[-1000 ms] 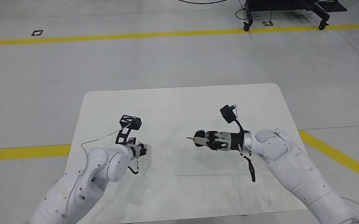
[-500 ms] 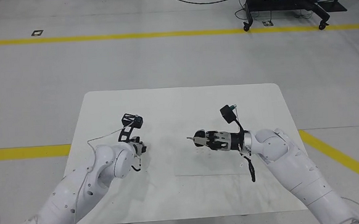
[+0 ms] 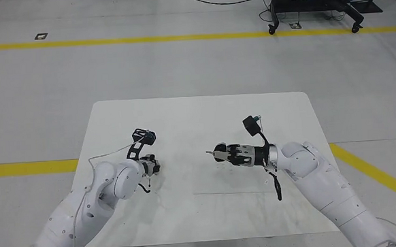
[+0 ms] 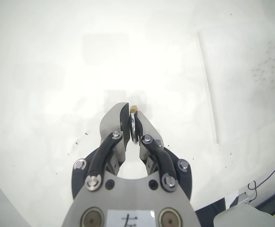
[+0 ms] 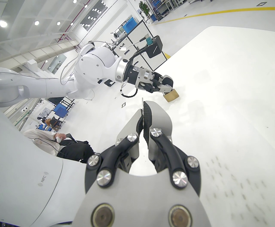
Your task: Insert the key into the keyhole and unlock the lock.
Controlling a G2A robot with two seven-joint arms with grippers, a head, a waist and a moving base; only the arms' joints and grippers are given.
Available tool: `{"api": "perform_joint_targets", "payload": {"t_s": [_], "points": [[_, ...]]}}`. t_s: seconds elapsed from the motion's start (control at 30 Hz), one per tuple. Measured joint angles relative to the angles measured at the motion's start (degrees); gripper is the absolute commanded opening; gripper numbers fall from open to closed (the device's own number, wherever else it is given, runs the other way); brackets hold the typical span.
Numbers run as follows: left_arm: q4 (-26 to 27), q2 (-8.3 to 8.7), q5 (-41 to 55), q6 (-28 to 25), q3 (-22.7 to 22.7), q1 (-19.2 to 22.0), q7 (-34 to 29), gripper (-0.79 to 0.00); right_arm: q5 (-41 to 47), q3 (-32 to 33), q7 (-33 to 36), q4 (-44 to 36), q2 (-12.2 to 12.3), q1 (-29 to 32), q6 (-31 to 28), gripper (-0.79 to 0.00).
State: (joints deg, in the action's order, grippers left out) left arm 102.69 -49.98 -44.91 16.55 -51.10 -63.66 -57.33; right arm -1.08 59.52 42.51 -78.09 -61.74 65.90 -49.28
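Note:
My left gripper is shut on the silver shackle of a brass padlock; a bit of brass shows past the fingertips. From the right wrist view the padlock hangs below the left gripper, close to the white table. My right gripper is shut on the key, whose thin blade sticks out beyond the pads toward the padlock. In the top view the right gripper and key sit at mid-table, a short gap from the left gripper.
The white table's surface around both grippers is bare, with a faint rectangular outline near the front. A black wheeled cart stands far back on the floor, and yellow lines cross the floor.
The left arm shifted slightly to the right and then came back with the padlock. The right arm and key have stayed still.

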Motion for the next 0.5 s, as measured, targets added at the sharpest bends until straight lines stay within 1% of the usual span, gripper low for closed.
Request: {"api": "perform_joint_targets", "payload": {"t_s": [0.33,0.4,0.43,0.5], "points": [[4.5,0.43,-4.1,-1.3,-1.9,-2.5,-3.8,-0.779,0.0,0.0,0.0,0.0,0.0,0.0,0.0,-0.785],[5.1,0.35,-4.9,-1.6,-1.8,-2.5,-5.0,-0.708,0.0,0.0,0.0,0.0,0.0,0.0,0.0,-0.785],[5.3,0.28,-5.2,-1.6,-1.6,-2.5,-5.6,-0.693,0.0,0.0,0.0,0.0,0.0,0.0,0.0,-0.785],[5.5,0.07,-5.8,-1.4,-1.2,-2.3,-6.7,-0.693,0.0,0.0,0.0,0.0,0.0,0.0,0.0,-0.785]]}}
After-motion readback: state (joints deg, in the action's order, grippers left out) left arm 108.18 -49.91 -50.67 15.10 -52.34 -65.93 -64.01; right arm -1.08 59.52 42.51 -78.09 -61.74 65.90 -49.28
